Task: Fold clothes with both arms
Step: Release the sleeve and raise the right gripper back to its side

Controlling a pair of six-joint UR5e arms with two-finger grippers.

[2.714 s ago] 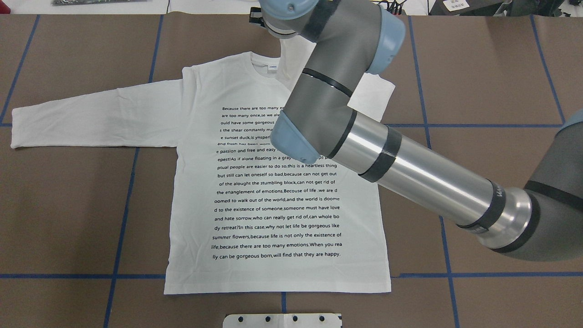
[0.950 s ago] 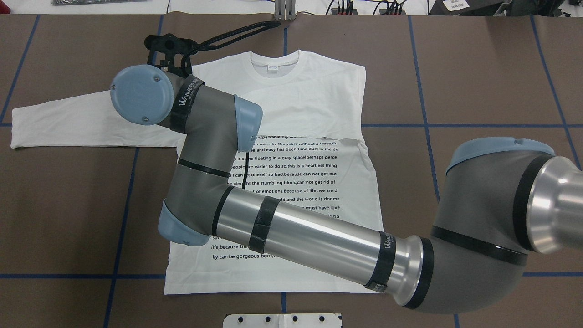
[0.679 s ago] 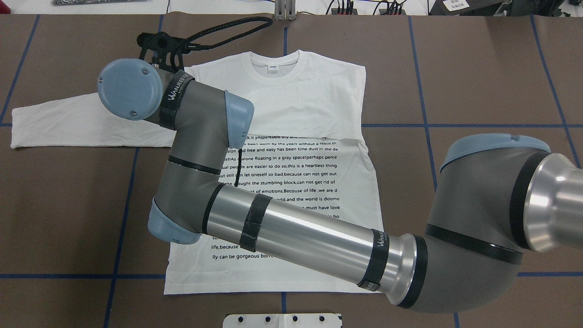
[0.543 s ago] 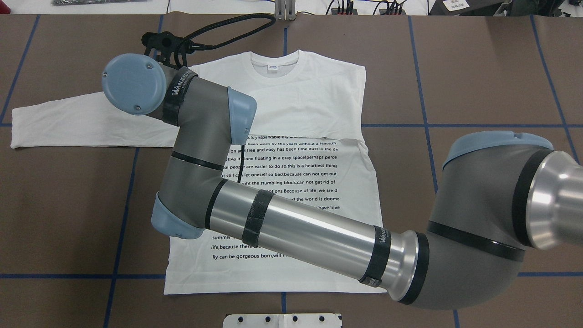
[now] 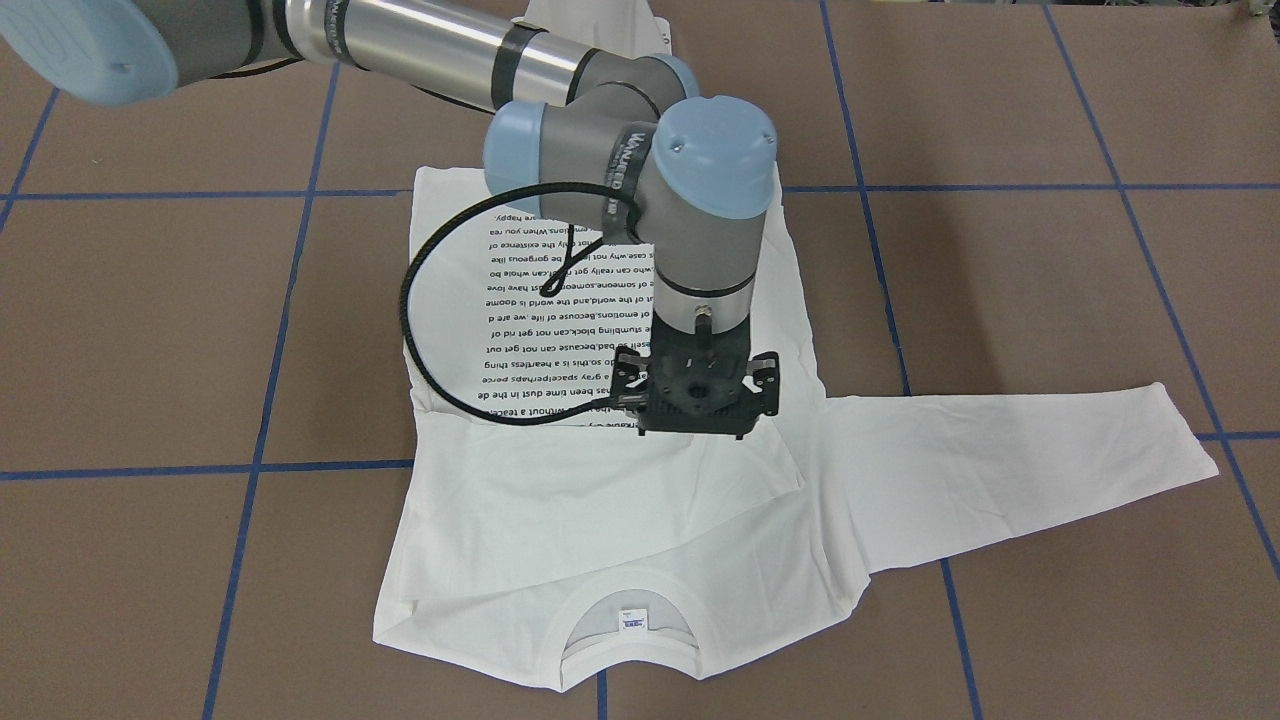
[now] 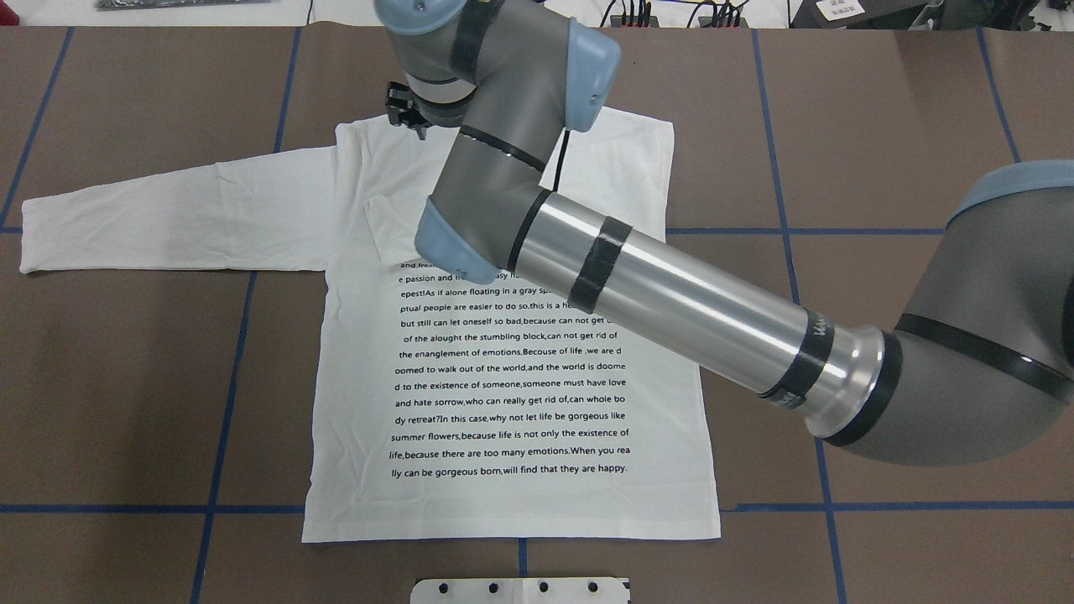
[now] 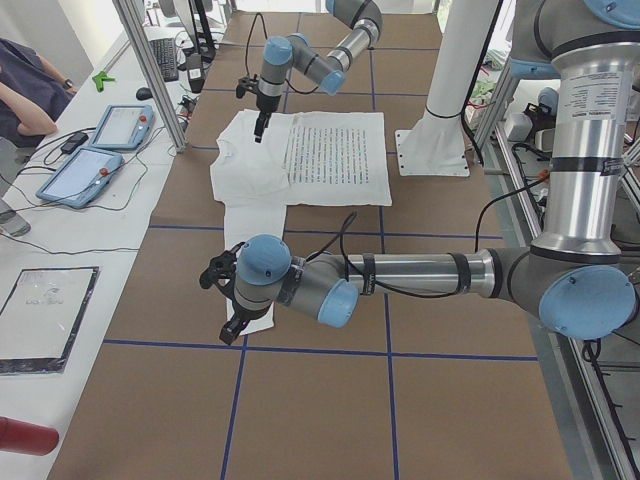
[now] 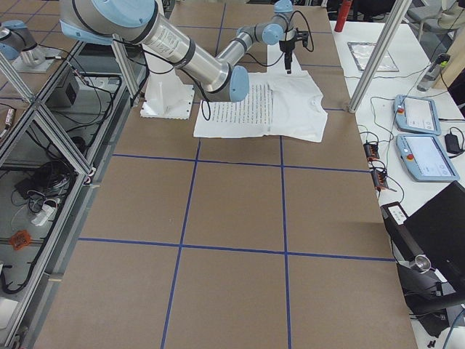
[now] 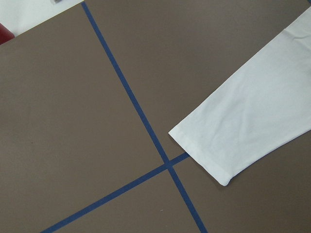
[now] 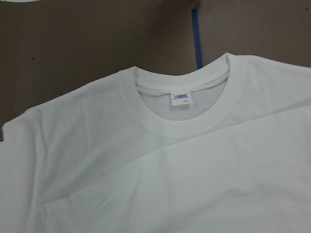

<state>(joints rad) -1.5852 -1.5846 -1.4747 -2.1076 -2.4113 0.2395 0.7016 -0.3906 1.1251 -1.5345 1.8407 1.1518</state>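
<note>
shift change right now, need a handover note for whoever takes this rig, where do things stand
Right gripper: above the shirt's chest, nothing visibly held; open or shut unclear.
Left gripper: near the cuff of the left sleeve; open or shut unclear.
Shirt: flat on the table, print up.
Done: right sleeve folded across the chest.
Left: fold in the left sleeve, then the body.

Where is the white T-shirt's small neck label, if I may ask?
In the front-facing view, the small neck label sits inside the collar, bottom centre.
</note>
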